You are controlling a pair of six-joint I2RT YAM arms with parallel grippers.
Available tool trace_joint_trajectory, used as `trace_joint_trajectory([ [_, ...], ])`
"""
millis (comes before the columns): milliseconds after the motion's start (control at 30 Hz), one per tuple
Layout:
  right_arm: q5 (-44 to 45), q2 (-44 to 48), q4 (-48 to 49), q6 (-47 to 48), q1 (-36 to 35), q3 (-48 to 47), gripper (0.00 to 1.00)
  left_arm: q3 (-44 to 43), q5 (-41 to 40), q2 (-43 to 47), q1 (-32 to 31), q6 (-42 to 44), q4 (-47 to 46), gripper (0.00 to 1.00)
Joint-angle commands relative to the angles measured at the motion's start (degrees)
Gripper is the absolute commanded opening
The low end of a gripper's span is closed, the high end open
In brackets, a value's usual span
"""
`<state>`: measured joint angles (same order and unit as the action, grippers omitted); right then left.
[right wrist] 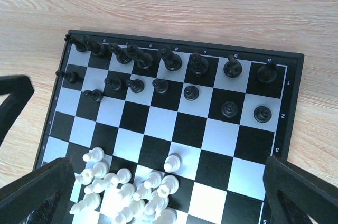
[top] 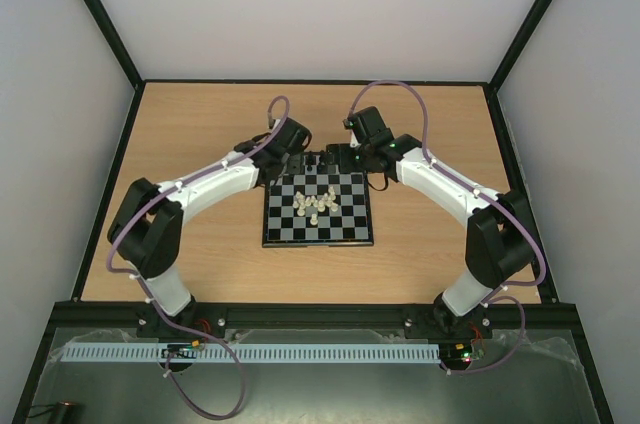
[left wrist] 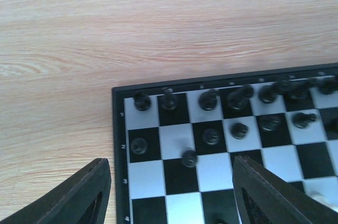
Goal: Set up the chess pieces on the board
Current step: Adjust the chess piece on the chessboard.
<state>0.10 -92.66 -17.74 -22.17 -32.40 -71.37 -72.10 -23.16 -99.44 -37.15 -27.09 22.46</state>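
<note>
Your left gripper is open, with nothing between its fingers, and hangs over the board's corner where the black pieces stand. Your right gripper is also open and empty, spread wide above the board's far right part, by the black pieces. The black pieces stand in two rows along the board's far edge: the back row is fairly even, while several pieces in the second row sit off-centre or across square lines. The white pieces stand clustered near the middle of the board, all upright and crowded close together. The board lies flat on the counter. Treat each piece as very light, rigid and probably smooth: it is likely to tip, roll or slip out of a loose or skewed pinch. Take one piece at a time from the rim of the cluster. Close across its body just below the head, fingers clear of its neighbours.
</note>
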Motion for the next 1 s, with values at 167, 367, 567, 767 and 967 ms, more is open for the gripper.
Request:
trace_joint_trajectory([
  [167, 5.8, 4.9, -1.7, -0.7, -0.4, 1.2, 0.99, 0.5, 7.5, -1.3, -0.7, 1.2, -1.9, 0.61],
  [367, 7.0, 6.1, -1.6, -0.8, -0.4, 1.5, 0.99, 0.5, 7.6, -3.7, -0.7, 1.1, -2.9, 0.4],
  [567, 6.7, 5.9, -1.5, -0.7, -0.4, 1.6, 0.99, 0.3, 7.3, -6.1, -0.7, 1.2, -3.0, 0.29],
  [767, 6.1, 5.5, -1.4, -0.6, -0.4, 1.5, 0.99, 0.3, 7.6, -8.5, -0.3, 1.1, -4.0, 0.2],
  [967, 5.6, 4.9, -1.3, -0.6, -0.4, 1.5, 0.99, 0.2, 7.2, -9.7, 0.2, 1.0, -4.3, 0.2],
])
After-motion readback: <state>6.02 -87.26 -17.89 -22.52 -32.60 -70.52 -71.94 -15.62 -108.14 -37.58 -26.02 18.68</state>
